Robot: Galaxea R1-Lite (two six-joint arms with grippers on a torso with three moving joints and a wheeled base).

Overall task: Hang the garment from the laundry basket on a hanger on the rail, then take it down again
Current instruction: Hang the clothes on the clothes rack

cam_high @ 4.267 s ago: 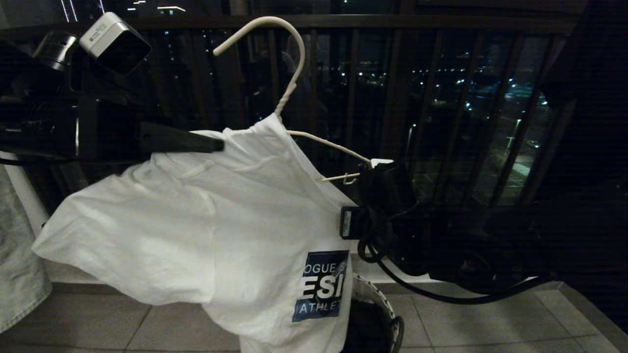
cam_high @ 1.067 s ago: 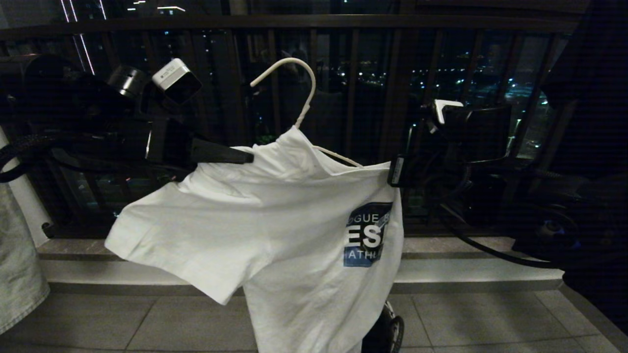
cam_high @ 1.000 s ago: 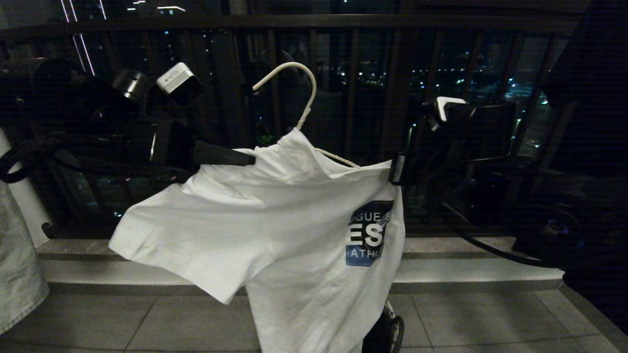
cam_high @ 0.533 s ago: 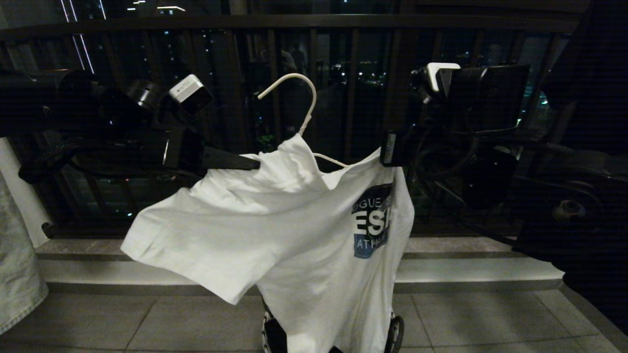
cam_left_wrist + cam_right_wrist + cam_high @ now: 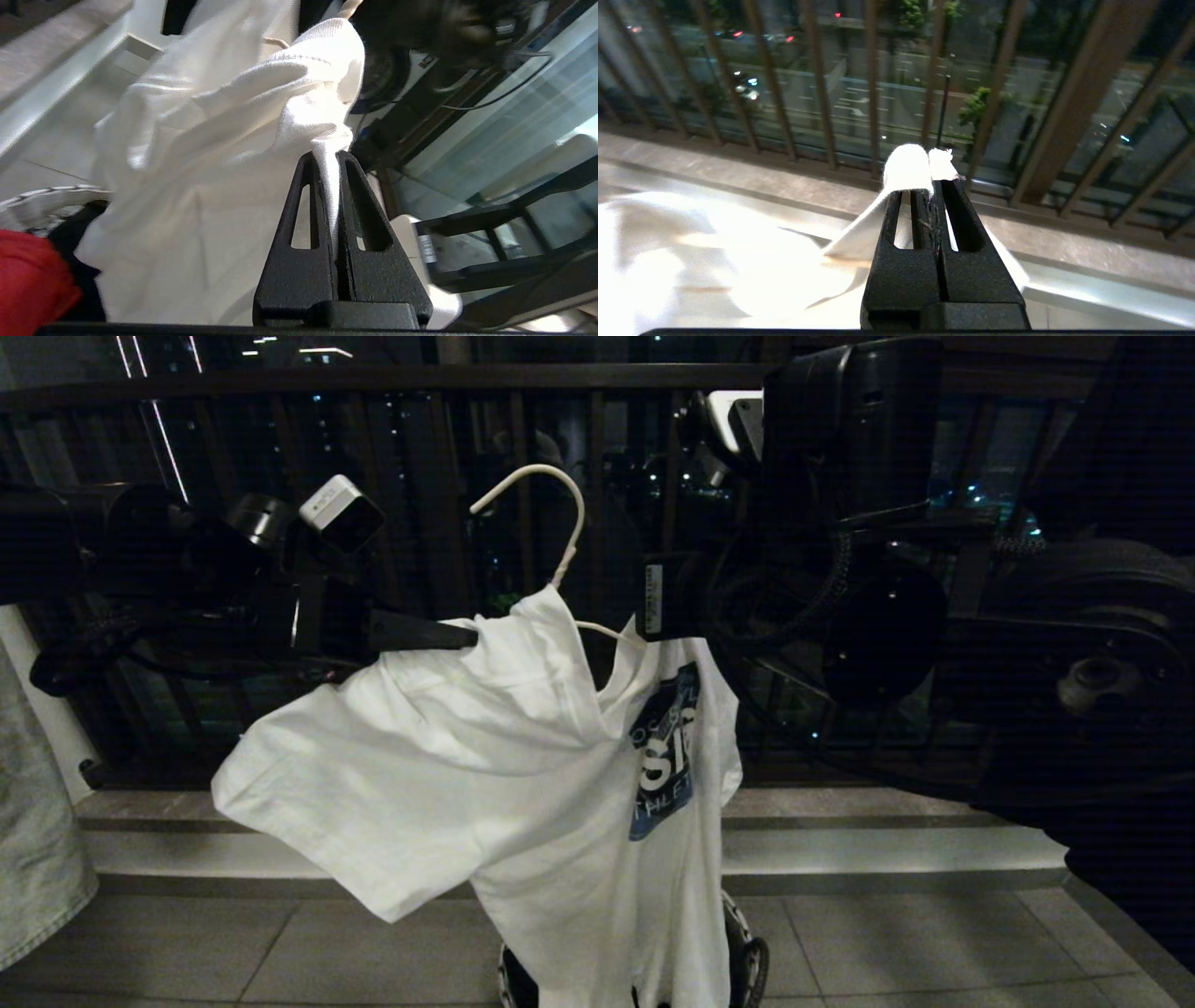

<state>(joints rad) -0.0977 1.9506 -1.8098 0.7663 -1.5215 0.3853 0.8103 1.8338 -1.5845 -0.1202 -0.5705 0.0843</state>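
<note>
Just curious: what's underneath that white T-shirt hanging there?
Under the white printed T-shirt, a rounded basket's pale rim peeks out on the tiled floor. Its contents are red and black cloth.

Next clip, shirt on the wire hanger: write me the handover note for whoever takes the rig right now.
Left gripper: shut on the T-shirt near its collar.
Right gripper: shut on the T-shirt's other shoulder.
Hanger: inside the shirt's neck, hook free in the air, held up in front of the balcony railing.
Laundry basket: on the floor below the shirt.
Done: shirt threaded on hanger.
Left: no rail in view; hang it, then take it down.
</note>
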